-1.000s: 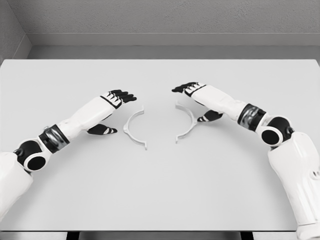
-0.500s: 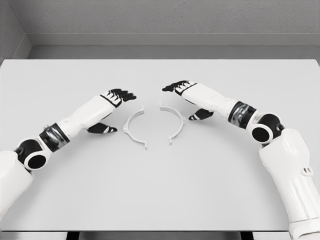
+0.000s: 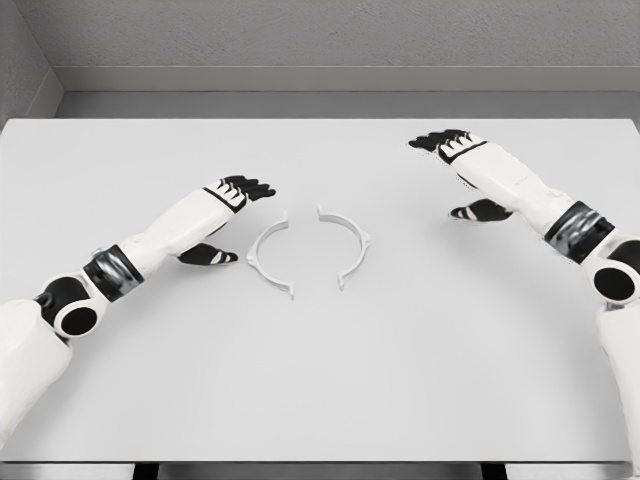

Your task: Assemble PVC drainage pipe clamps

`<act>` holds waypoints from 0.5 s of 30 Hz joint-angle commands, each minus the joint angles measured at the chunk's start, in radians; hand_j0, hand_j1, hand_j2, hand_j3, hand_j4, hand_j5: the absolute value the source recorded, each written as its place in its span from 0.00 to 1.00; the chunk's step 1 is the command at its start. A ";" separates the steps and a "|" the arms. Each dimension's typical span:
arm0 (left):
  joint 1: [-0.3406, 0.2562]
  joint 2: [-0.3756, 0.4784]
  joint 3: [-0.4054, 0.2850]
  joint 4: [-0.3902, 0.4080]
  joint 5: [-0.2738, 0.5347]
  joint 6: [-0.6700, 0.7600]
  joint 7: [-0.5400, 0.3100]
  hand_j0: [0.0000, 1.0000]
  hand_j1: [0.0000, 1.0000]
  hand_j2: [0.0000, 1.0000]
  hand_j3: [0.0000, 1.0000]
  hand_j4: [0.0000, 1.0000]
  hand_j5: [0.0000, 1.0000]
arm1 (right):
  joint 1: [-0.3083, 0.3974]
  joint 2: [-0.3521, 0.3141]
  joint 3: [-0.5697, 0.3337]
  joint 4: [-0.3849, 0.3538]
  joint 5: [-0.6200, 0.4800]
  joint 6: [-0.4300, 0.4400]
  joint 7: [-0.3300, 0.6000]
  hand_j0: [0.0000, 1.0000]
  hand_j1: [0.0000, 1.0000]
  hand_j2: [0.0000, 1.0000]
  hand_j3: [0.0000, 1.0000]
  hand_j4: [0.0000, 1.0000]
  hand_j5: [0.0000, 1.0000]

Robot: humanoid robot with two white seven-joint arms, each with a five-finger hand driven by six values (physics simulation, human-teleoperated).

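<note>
So on the table you've got two clamp halves lying flat near the middle, facing each other. The left half and the right half sit close together with a small gap between their ends, not touching, so they almost make a ring. The left hand is just beside the left half, on its left. The right hand is well off to the right and a bit farther back.

Two white half-ring plastic clamp pieces mid pale grey surface, narrow gap between them, left hand near their left, right hand well apart
</note>
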 commanded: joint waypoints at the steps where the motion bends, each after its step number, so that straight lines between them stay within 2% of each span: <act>1: 0.000 -0.003 0.000 0.004 0.007 0.000 0.000 1.00 1.00 1.00 1.00 1.00 1.00 | 0.000 -0.017 -0.107 -0.038 -0.017 0.001 0.000 1.00 1.00 1.00 1.00 1.00 1.00; 2: 0.000 -0.003 0.000 0.004 0.007 0.000 0.000 1.00 1.00 1.00 1.00 1.00 1.00 | 0.000 -0.017 -0.107 -0.038 -0.017 0.001 0.000 1.00 1.00 1.00 1.00 1.00 1.00; 3: 0.000 -0.006 0.000 0.004 0.005 0.000 0.000 1.00 1.00 1.00 1.00 1.00 1.00 | 0.062 -0.032 -0.145 -0.085 -0.040 0.001 -0.002 1.00 1.00 1.00 1.00 1.00 1.00; 4: 0.000 -0.008 0.000 0.004 0.007 0.000 0.000 1.00 1.00 1.00 1.00 1.00 1.00 | 0.087 -0.032 -0.184 -0.087 -0.057 0.001 0.000 1.00 1.00 1.00 1.00 1.00 1.00; 13: -0.002 -0.029 -0.008 0.003 0.007 0.000 0.000 1.00 1.00 1.00 1.00 1.00 1.00 | 0.097 -0.047 -0.190 -0.081 -0.058 0.001 0.001 1.00 1.00 1.00 1.00 1.00 1.00; 15: -0.002 -0.033 -0.008 0.003 0.005 0.000 0.000 1.00 1.00 1.00 1.00 1.00 1.00 | 0.092 -0.044 -0.193 -0.079 -0.060 0.001 0.095 1.00 1.00 1.00 1.00 1.00 1.00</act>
